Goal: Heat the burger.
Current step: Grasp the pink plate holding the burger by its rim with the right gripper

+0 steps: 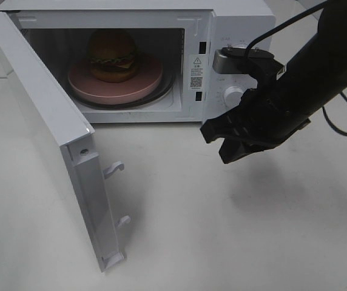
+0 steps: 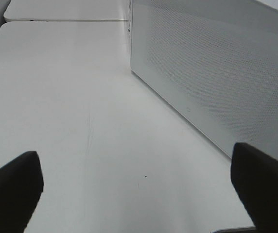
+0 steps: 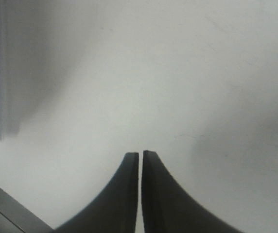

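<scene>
Burger (image 1: pixel 113 56) on plate (image 1: pixel 82 85) inside open microwave (image 1: pixel 240 24), beyond the right gripper (image 1: pixel 222 142), fingers together, empty. Left gripper (image 2: pixel 139 189) spread apart.

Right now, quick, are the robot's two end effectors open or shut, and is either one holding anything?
Left end effector: open, holding nothing.
Right end effector: shut, holding nothing.
</scene>
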`<state>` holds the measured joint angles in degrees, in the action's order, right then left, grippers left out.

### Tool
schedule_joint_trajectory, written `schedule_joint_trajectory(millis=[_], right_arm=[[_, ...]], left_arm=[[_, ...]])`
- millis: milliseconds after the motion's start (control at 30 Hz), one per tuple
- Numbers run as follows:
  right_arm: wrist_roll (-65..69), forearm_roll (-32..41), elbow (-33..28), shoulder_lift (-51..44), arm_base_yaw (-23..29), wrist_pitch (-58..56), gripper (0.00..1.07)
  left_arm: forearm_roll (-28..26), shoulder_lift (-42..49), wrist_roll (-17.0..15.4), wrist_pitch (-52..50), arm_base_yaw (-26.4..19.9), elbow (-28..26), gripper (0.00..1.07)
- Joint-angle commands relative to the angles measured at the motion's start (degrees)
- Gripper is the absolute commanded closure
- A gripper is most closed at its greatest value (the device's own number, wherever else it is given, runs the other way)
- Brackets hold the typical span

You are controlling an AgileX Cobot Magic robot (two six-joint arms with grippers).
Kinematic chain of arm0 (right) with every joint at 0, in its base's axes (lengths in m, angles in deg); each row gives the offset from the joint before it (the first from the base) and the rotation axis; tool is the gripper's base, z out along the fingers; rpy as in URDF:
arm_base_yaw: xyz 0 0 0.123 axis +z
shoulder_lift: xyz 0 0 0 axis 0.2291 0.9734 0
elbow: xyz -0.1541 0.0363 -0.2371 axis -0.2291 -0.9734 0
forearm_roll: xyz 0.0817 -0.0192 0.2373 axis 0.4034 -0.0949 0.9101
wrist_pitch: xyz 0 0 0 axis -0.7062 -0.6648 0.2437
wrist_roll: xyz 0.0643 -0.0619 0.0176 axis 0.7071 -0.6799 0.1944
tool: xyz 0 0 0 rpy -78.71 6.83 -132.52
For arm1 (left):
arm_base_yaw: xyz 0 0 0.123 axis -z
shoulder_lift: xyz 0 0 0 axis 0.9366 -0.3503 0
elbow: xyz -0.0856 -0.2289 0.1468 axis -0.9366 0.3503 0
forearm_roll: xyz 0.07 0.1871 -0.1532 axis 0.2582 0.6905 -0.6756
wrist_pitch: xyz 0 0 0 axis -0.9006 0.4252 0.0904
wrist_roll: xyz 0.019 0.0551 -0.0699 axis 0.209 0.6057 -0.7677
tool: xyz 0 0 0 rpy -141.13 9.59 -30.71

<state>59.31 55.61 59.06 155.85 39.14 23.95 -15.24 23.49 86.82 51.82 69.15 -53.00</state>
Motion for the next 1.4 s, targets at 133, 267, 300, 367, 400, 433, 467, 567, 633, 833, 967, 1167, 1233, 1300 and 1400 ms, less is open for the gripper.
schedule_joint_trajectory(millis=[133, 267, 300, 367, 400, 433, 467, 567, 633, 833, 967, 1167, 1233, 1300, 1400], right_arm=[[-18.51, -8.25, 5.33, -0.4, -0.4, -12.95, 1.02], [-26.99, -10.37, 6.36, -0.4, -0.4, -15.01, 1.02], [-33.17, -11.52, 6.76, -0.4, -0.4, -15.93, 1.02], [-36.61, -11.8, 6.76, -0.4, -0.4, -16.21, 1.02], [-43.54, -11.8, 6.76, -0.4, -0.4, -16.67, 1.01], [-43.54, -11.8, 6.76, -0.4, -0.4, -16.67, 1.01], [-49.79, -11.8, 6.76, -0.4, -0.4, -17.3, 1.01], [-57.93, -11.92, 6.76, -0.4, -0.4, -17.3, 1.0], [-60.33, -11.92, 6.76, -0.4, -0.4, -17.3, 1.0], [-66.23, -13.24, 6.76, -0.4, -0.34, -17.07, 0.97], [-64.92, -19.6, 6.76, -0.4, 2.01, -16.21, 0.87], [-60.16, -25.67, 6.76, -0.4, 5.5, -9.57, 0.56], [-58.38, -26.87, 7.05, -0.4, 6.42, -7.45, 0.44], [-57.47, -26.99, 7.39, -0.4, 6.88, -6.59, 0.37], [-56.67, -26.99, 9.0, -0.4, 7.62, -5.33, 0.19]], left_arm=[[-0.29, 1.2, -0.06, -0.17, -0.06, 0.34, 0.03], [-0.29, 1.2, -0.06, -0.17, -0.06, 0.34, 0.03], [-0.29, 1.2, -0.06, -0.17, -0.06, 0.34, 0.03], [-0.29, 1.2, -0.06, -0.17, -0.06, 0.34, 0.03], [-0.29, 1.2, -0.06, -0.17, -0.06, 0.34, 0.03], [-0.29, 1.2, -0.06, -0.17, -0.06, 0.34, 0.03], [-0.29, 1.2, -0.06, -0.17, -0.06, 0.34, 0.03], [-0.29, 1.2, -0.06, -0.17, -0.06, 0.34, 0.03], [-0.29, 1.2, -0.06, -0.17, -0.06, 0.34, 0.03], [-0.29, 1.2, -0.06, -0.17, -0.06, 0.34, 0.03], [-0.29, 1.2, -0.06, -0.17, -0.06, 0.34, 0.03], [-0.29, 1.2, -0.06, -0.17, -0.06, 0.34, 0.03], [-0.29, 1.2, -0.06, -0.17, -0.06, 0.34, 0.03], [-0.29, 1.2, -0.06, -0.17, -0.06, 0.34, 0.03], [-0.29, 1.2, -0.06, -0.17, -0.06, 0.34, 0.03]])
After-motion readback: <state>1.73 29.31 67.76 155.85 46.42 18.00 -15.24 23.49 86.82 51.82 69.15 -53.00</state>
